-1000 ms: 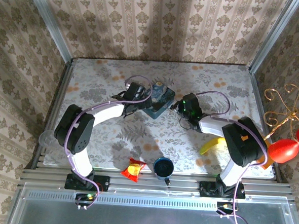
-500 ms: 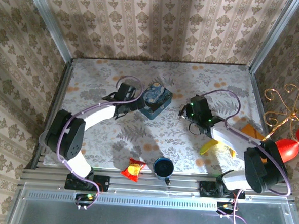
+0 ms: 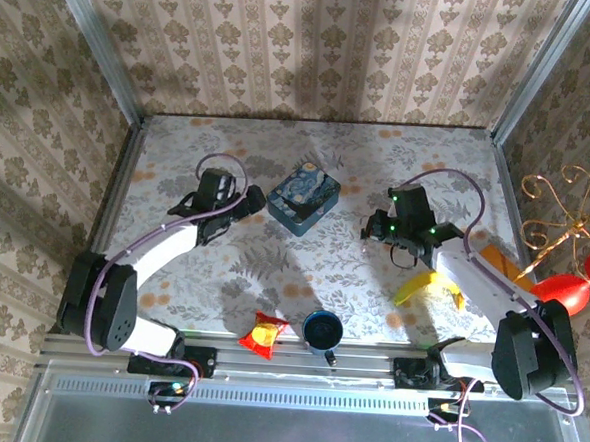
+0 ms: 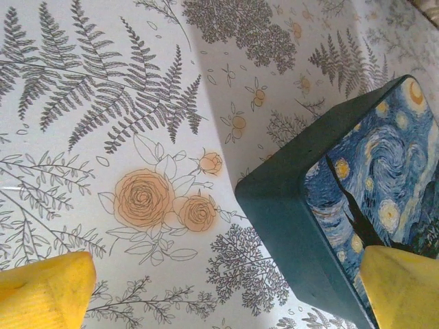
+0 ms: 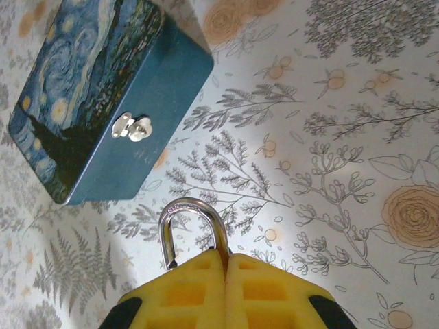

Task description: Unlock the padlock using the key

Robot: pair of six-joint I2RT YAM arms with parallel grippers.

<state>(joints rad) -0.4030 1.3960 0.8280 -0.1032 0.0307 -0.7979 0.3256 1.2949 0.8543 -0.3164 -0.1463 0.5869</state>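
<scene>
The floral-print table [image 3: 378, 166] carries both arms. The left arm [image 3: 163, 248] rises from its base, folds at a dark elbow near the table's left edge, and sends its white forearm up and to the right. The right arm [image 3: 482, 283] bends at the right edge and stretches its forearm up and to the left. Between the two wrists lies the blue starry-night tin [image 3: 304, 200], lid shut on top, with its silvery latch [image 5: 132, 127] on the side facing the right arm.

The left gripper [image 4: 225, 291] hovers low just beside the tin's corner. Its yellow fingers [image 4: 44, 291] are spread wide, with nothing between them. The right gripper [image 5: 226, 264] is well apart from the tin, its pads pressed tight together on the padlock [image 5: 166, 236]. Only the silvery shackle arches out above the pads, and the body is out of sight.
</scene>
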